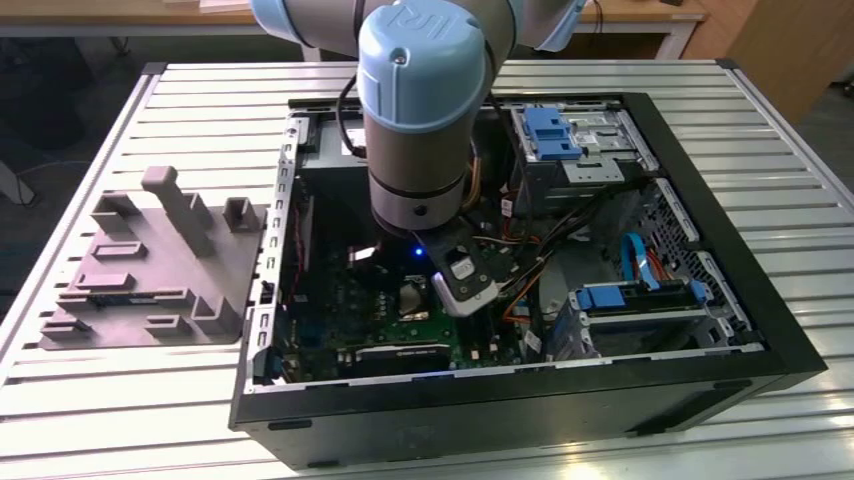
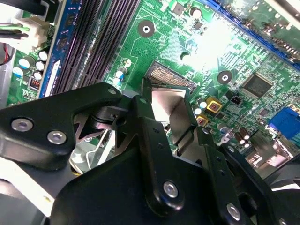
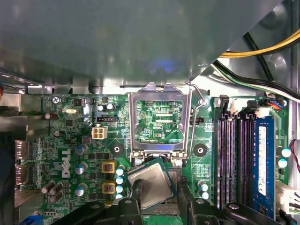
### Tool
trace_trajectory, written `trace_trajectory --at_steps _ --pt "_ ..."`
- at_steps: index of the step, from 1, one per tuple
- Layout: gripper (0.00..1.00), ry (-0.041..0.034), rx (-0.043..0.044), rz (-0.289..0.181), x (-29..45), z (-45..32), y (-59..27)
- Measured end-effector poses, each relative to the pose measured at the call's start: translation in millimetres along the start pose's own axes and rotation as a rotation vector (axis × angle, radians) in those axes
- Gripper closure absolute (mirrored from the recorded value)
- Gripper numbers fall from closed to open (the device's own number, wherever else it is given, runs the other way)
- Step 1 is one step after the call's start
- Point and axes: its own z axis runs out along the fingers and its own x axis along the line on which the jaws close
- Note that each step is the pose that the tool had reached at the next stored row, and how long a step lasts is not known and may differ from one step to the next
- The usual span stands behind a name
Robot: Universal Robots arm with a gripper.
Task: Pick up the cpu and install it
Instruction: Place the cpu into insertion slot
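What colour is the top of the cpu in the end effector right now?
Pale silvery-grey metal; the cpu shows best in the first wrist view.

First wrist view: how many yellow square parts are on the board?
2. One yellow part lies nearer the socket frame; the other yellow part lies beside it, nearer the gripper holding the cpu. The gripper may hide more.

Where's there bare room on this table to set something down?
Free: table slats in front of and behind the grey tray, and at the exterior view's right of the case. Crowded: inside the case, around arm and cables.
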Motion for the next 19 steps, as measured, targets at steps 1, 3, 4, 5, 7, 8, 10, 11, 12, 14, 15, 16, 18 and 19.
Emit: trace_trajectory --at_steps 1,3,4,5,7,8,10,11,12,14,15,16,18,19 --pt "0.57 0.0 0.0 0.0 0.0 0.0 0.0" --pt "0.56 0.0002 0.0003 -0.001 0.0 -0.7 0.0" --pt "0.56 0.0003 0.0002 -0.001 0.0 -1.4 0.0" --pt "0.5 0.0003 0.0 -0.002 0.0 -1.8 0.1" --pt "0.5 0.0005 -0.0002 -0.006 0.0 -2.2 0.1" --pt "0.5 0.0007 -0.0003 -0.012 0.0 -2.2 0.1" --pt "0.5 0.0016 0.0001 -0.027 0.0 -2.4 0.1" --pt "0.5 0.0018 0.0003 -0.028 0.0 -2.4 0.0" --pt "0.5 0.0019 0.0003 -0.028 0.0 -2.4 0.0" --pt "0.5 0.0019 -0.0001 -0.029 0.0 -2.4 0.1" --pt "0.5 0.0019 -0.0001 -0.029 0.0 -2.4 0.1" --pt "0.5 0.0021 0.0 -0.037 0.0 -2.4 0.0" --pt "0.49 0.0029 0.0005 -0.069 0.1 -2.5 0.0" --pt "0.49 0.0033 0.0006 -0.085 0.1 -2.5 0.0"
